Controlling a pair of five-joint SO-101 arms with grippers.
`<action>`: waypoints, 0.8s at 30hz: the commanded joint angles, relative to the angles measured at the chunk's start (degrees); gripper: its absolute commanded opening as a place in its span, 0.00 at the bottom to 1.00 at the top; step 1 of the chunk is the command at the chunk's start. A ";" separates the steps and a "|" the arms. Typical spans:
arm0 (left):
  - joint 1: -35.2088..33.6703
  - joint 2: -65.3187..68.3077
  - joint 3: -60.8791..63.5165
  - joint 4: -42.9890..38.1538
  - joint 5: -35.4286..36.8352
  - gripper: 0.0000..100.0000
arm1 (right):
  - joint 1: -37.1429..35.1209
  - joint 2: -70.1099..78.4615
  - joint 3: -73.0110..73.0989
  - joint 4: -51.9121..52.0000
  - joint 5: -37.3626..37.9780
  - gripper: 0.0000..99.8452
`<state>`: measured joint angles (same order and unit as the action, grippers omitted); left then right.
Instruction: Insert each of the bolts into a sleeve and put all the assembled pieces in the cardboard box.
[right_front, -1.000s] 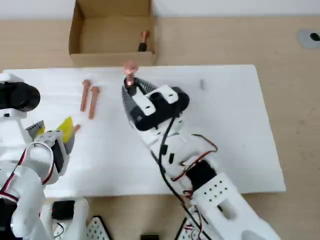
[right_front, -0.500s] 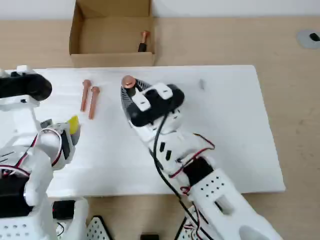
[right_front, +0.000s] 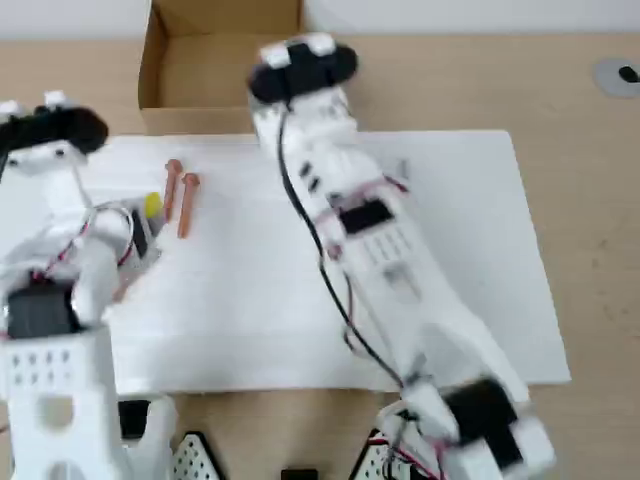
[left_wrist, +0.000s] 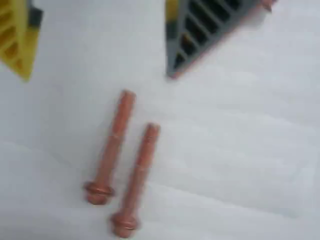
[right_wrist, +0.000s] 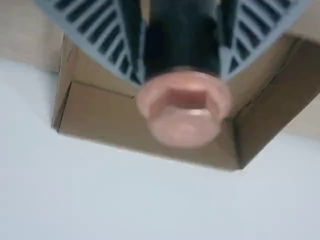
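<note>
My right gripper (right_wrist: 180, 77) is shut on an assembled piece (right_wrist: 182, 107), a black sleeve with a copper bolt head sticking out. It hangs just above the front wall of the cardboard box (right_wrist: 150, 137). In the high view the right arm's wrist (right_front: 300, 65) sits over the front right corner of the cardboard box (right_front: 200, 60). Two loose copper bolts (left_wrist: 110, 145) (left_wrist: 136, 180) lie side by side on the white mat. My left gripper (left_wrist: 97, 75) hovers open beside them, with one yellow and one grey finger. From above, the bolts (right_front: 178, 197) lie just right of the left gripper (right_front: 148, 215).
The white mat (right_front: 450, 250) covers most of the table, with bare space on its right half. The right arm stretches diagonally across the mat's middle. A dark round fitting (right_front: 620, 75) sits on the wooden tabletop at the far right.
The right arm has lifted the assembled piece off the mat and swung it back to the box's front right corner. The left arm has moved up toward the two loose bolts.
</note>
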<state>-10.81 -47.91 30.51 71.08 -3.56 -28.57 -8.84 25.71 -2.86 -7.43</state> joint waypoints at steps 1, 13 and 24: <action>-4.22 8.13 -2.55 -2.46 1.41 0.19 | 2.68 12.97 -20.53 -0.35 -0.53 0.01; -10.46 18.42 -5.63 -5.71 1.85 0.19 | 5.41 61.76 -70.20 -0.26 9.41 0.01; -10.20 37.41 -15.12 -5.36 7.65 0.19 | 5.32 93.14 -109.41 5.45 18.90 0.06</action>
<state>-20.57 -14.77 21.71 66.07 3.74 -23.74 82.95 -72.48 -0.66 10.07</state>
